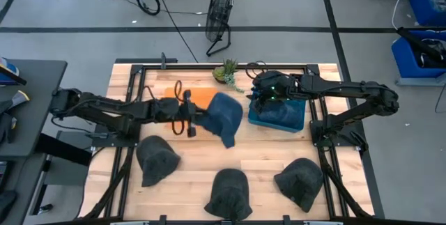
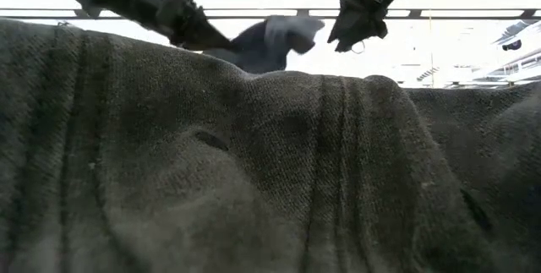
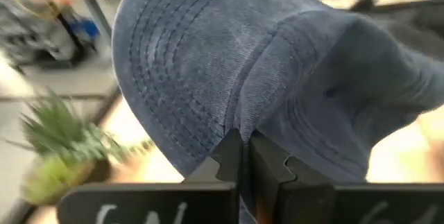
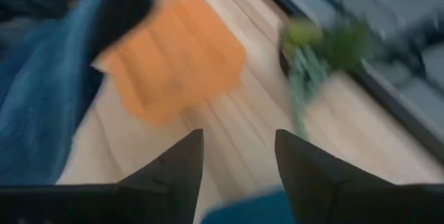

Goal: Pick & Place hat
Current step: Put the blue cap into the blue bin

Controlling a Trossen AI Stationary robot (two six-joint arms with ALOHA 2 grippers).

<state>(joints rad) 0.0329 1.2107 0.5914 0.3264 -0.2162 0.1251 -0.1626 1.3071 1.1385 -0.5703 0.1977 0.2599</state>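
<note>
- Blue hat (image 1: 223, 117): held off the table near its middle, over the edge of the orange mat (image 1: 201, 98).
- Left gripper (image 3: 244, 156): fingers pinched on the hat's brim.
- Right gripper (image 4: 236, 156): fingers spread, holding nothing, apparently above the blue bin (image 1: 279, 115).
- Three dark hats (image 1: 230, 191) along the near edge.

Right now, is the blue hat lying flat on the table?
No, the left gripper is shut on the blue hat, holding it up.

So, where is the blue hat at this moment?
In the high view, the blue hat hangs mid-table, pinched in the left gripper, just beside the orange mat and left of the blue bin.
</note>
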